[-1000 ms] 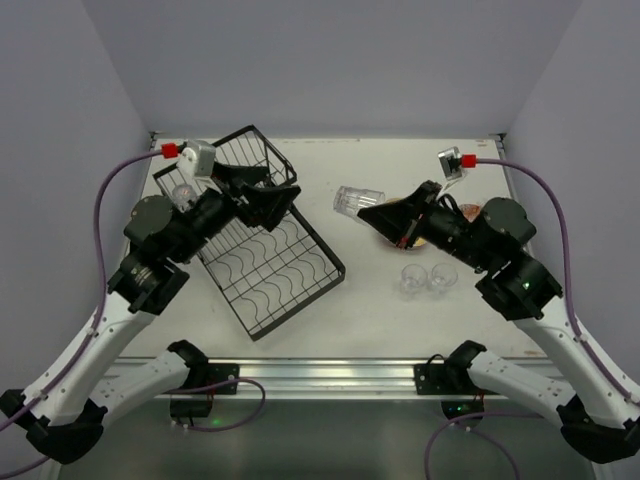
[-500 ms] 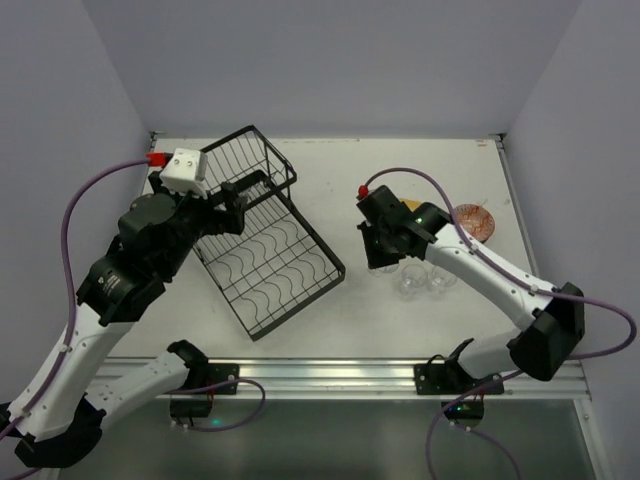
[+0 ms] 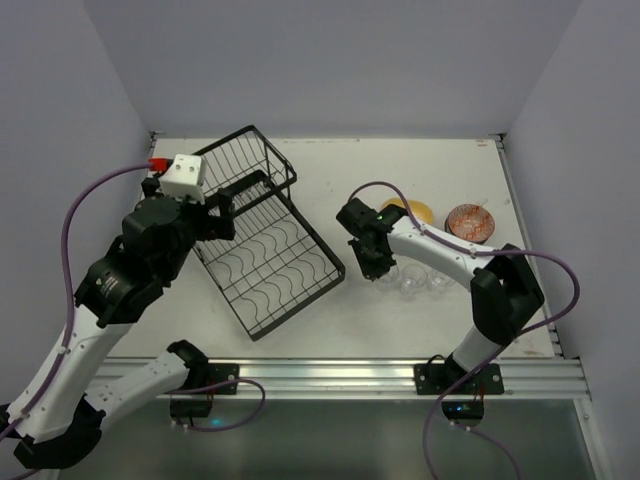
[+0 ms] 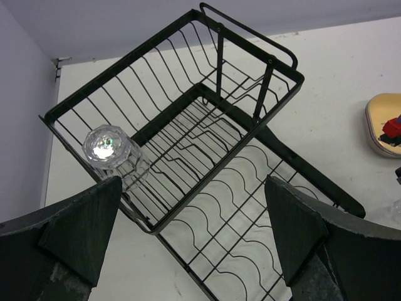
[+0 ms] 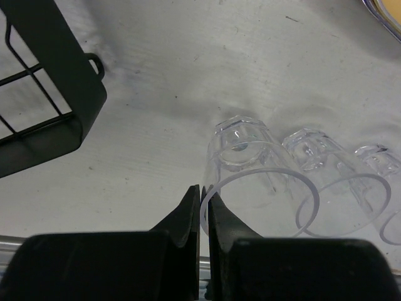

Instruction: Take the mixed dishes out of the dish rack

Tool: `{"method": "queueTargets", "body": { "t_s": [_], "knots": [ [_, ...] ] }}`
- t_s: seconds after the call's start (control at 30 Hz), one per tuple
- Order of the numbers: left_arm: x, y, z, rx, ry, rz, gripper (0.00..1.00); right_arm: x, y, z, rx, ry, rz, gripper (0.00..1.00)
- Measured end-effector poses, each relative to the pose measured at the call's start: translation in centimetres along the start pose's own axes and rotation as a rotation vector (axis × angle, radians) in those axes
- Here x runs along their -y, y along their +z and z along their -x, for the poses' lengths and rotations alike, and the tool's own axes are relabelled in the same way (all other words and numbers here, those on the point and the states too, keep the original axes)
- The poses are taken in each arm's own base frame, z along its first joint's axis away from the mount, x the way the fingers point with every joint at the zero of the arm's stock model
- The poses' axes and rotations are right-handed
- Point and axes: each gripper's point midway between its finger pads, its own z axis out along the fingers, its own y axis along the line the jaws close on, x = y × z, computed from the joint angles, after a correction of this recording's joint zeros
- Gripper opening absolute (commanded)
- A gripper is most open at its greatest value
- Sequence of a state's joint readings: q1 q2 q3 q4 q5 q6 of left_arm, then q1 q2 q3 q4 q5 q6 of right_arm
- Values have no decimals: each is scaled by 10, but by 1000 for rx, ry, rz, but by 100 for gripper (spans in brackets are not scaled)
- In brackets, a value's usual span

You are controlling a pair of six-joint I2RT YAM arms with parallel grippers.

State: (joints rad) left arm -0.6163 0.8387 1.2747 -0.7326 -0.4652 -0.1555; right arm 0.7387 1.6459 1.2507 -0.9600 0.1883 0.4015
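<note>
The black wire dish rack (image 3: 270,250) lies left of centre. In the left wrist view its basket (image 4: 207,81) holds one upside-down clear glass cup (image 4: 111,150). My left gripper (image 4: 191,251) hangs open and empty above the rack, as the top view (image 3: 228,205) also shows. My right gripper (image 5: 202,191) is shut on the rim of a clear glass cup (image 5: 250,163) that stands low at the table, beside two more clear cups (image 5: 338,182). In the top view the right gripper (image 3: 376,262) is just left of those cups (image 3: 424,282).
A yellow plate (image 3: 412,211) and a red-brown patterned bowl (image 3: 470,222) sit on the table behind the cups. The rack's near corner (image 5: 50,106) is close to the left of the right gripper. The table's front edge runs well below the cups.
My right arm carried the glass cup from above the yellow plate down to the left of the two standing cups. My left arm drew back and came lower above the rack.
</note>
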Motion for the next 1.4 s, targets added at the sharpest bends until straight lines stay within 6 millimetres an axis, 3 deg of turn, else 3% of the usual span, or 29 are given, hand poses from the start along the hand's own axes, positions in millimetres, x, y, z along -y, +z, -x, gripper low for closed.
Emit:
{"method": "queueTargets", "body": {
  "t_s": [0.2,0.5,0.6,0.67,0.83,0.97,1.1,1.23,1.4],
  "knots": [
    [-7,-3,-4,-13,11,31,100,0,14,1,-17,-4,1,0],
    [-13,-3,-12,-45,33,64,100,-8,24,1,-25,-4,40,8],
    [-14,-2,-12,-49,41,68,100,-8,25,1,-26,-2,41,21],
    [-14,-1,-13,-53,43,72,100,-8,26,0,-28,0,40,36],
    [-16,5,-13,-69,55,102,100,-6,23,-1,-25,2,39,47],
    [-19,17,-6,-91,62,145,100,-2,1,1,18,15,50,56],
    [-46,40,7,-126,34,249,100,8,-44,11,140,41,70,76],
    [-66,70,18,-187,25,341,100,19,-87,22,286,72,101,87],
    [-81,105,5,-291,31,372,100,26,-95,21,317,78,91,88]
  ]
}}
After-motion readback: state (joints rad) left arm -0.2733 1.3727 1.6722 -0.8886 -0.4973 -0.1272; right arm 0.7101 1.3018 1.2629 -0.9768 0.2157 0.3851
